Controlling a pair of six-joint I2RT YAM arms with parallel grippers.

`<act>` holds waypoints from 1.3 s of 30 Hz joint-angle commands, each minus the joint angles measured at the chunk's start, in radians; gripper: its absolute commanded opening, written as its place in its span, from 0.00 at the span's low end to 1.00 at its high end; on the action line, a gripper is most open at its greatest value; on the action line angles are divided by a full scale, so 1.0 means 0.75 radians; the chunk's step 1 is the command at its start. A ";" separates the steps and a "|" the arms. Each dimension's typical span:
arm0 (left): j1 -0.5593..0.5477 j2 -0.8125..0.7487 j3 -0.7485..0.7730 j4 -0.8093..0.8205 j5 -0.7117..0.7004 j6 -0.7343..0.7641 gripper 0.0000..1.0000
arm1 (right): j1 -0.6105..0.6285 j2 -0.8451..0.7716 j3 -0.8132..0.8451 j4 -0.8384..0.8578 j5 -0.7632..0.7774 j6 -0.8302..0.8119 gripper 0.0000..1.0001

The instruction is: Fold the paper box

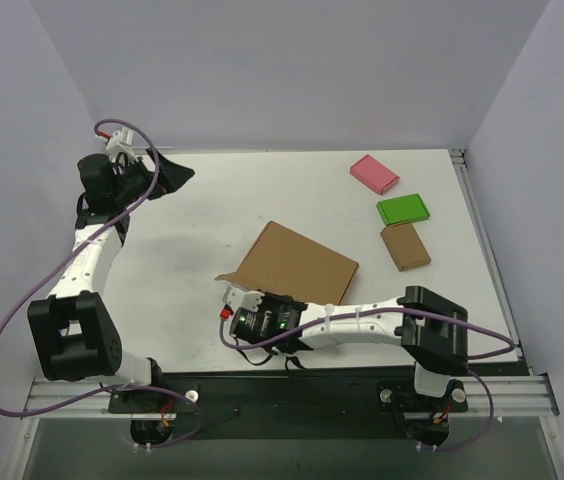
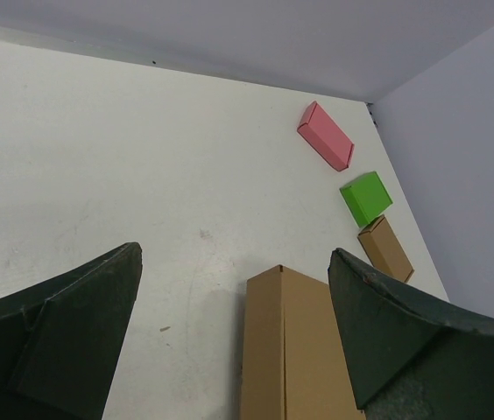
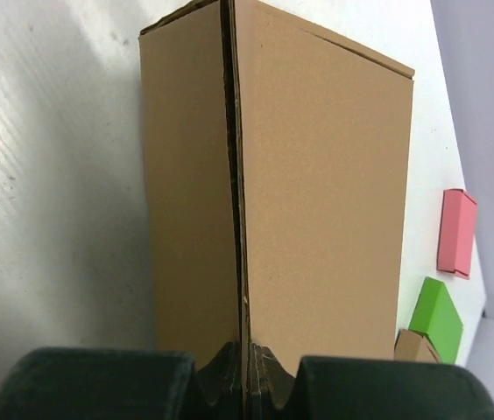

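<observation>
My right fingers (image 3: 387, 389) are pressed fully together on the near edge of the box (image 3: 317, 175), pinching the cardboard where two brown panels meet at a dark seam. From that pinch the box runs straight ahead, away from the fingertips. In the wrist view its length is in line with the fingers, with one panel to each side of the seam. It lies on the white counter (image 1: 212, 200). My left fingers (image 2: 63, 341) are spread as wide as they go and hold nothing. The box sits well ahead of them, framed in the gap between them, with open counter before it. So the right arm is the near one and already has hold of the box, while the left is well apart. I judge that the next fold turns on that seam: a lift or swing by the right fingers would hinge the panels about the line running forward from the pinch. I cannot tell whether both layers are caught.
</observation>
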 commanded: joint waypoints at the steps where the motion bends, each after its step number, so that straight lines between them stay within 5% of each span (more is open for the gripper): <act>1: 0.040 -0.041 -0.004 0.081 0.074 -0.038 0.97 | -0.050 -0.235 -0.018 -0.036 -0.185 0.041 0.00; 13: 0.044 -0.176 -0.129 0.077 0.215 0.005 0.97 | -0.195 -0.503 0.053 -0.181 -0.516 -0.006 0.00; 22: 0.013 -0.284 -0.252 0.306 0.407 -0.040 0.97 | -0.398 -0.575 0.206 -0.379 -0.860 -0.110 0.00; 39: -0.044 -0.231 -0.305 0.562 0.577 -0.177 0.97 | -0.829 -0.293 0.615 -0.617 -1.408 -0.262 0.00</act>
